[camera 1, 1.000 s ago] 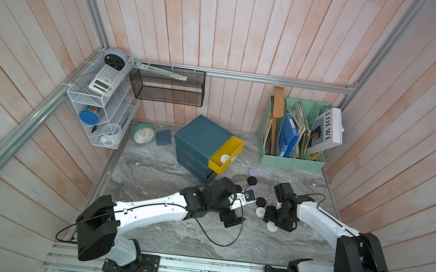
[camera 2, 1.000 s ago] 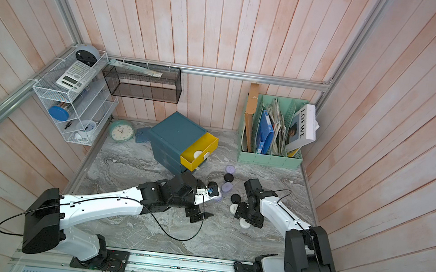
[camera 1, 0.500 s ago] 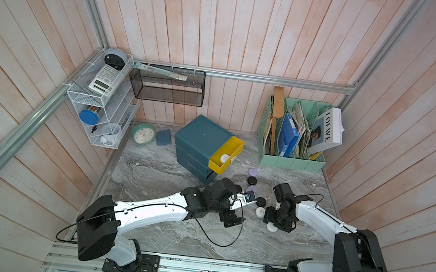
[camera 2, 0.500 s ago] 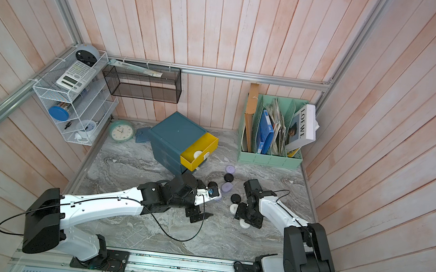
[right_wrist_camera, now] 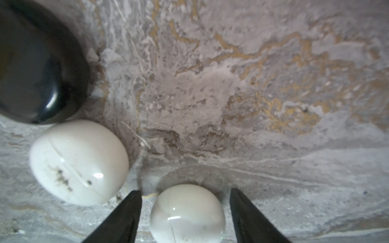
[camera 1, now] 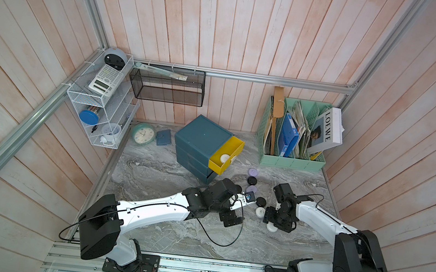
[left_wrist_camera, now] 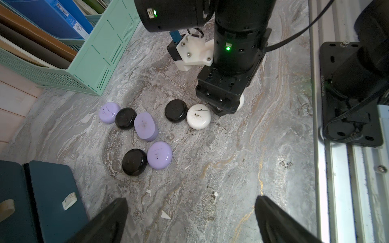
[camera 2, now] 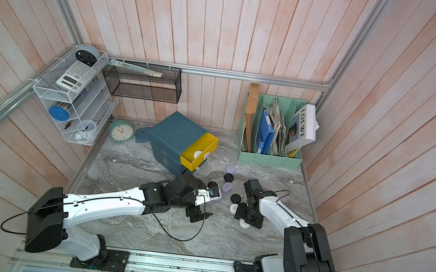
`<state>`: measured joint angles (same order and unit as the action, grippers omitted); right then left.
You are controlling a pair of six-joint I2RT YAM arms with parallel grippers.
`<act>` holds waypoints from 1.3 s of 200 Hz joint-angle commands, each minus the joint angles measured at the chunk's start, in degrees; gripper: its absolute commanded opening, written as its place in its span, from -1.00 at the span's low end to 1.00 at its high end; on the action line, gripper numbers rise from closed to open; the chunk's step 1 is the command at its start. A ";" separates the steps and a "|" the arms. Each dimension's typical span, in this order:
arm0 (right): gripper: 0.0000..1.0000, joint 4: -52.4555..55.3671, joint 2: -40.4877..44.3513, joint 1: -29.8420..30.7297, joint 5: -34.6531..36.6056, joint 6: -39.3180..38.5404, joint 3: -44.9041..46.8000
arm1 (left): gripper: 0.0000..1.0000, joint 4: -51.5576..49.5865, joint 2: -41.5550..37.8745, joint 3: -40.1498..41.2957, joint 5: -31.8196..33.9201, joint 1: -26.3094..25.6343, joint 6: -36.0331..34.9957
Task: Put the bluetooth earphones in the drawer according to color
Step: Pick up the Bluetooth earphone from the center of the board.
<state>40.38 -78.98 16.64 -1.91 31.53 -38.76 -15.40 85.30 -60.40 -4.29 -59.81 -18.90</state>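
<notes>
The wrist views are showing the right fingers [right_wrist_camera: 124, 218] parted around one of two white cases [right_wrist_camera: 187, 212] mid-counter [right_wrist_camera: 252, 84], the left fingers [left_wrist_camera: 105, 223] gaping empty near three lilac cases [left_wrist_camera: 159, 155] and three black cases [left_wrist_camera: 134, 162], while both top views are showing a third white case [camera 1: 224, 158] in the yellow drawer [camera 1: 215, 168].

White arms [camera 1: 155, 211], black joints [camera 1: 202, 204], looping black cables [camera 1: 221, 245].

In the right wrist view the white case [right_wrist_camera: 187, 212] between the fingers [right_wrist_camera: 124, 218] is cut off by the picture's edge, and the black case [right_wrist_camera: 35, 63] near it is also cut off and somewhat blurred. In the left wrist view the right gripper [left_wrist_camera: 226, 110] hides almost all of this white case, only a thin rim shows, and the drawer cabinet [left_wrist_camera: 48, 189] is cut off too.
</notes>
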 commanded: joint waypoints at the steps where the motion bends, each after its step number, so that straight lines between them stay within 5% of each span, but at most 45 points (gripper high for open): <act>1: 0.46 3.39 0.27 -0.21 -2.09 1.16 1.59 | 1.00 0.60 0.57 -0.23 0.45 -0.34 -0.70; 140: 0.25 2.86 0.55 1.35 -1.34 1.78 2.12 | 1.00 -0.12 0.23 -0.59 1.34 -0.36 -1.06; 194: -0.04 3.38 5.57 1.43 -0.43 2.90 2.86 | 1.00 -0.44 -0.66 -0.93 2.53 -0.39 -1.25; 229: -0.38 2.26 10.46 1.46 -1.42 3.20 1.33 | 1.00 -1.16 -0.34 -2.38 2.83 0.90 -0.82; 248: -1.00 -0.54 15.09 1.63 -1.92 3.19 0.73 | 1.00 -1.80 -0.81 -4.05 2.14 2.24 -0.35; 260: -1.00 -2.59 18.10 1.58 -2.46 2.73 -0.15 | 1.00 -2.53 -1.32 -5.38 2.19 2.77 -0.10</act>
<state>41.39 -65.56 17.91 -3.09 34.30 -36.40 -16.95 85.41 -62.17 -2.13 -58.43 -19.46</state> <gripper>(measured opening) 0.562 0.999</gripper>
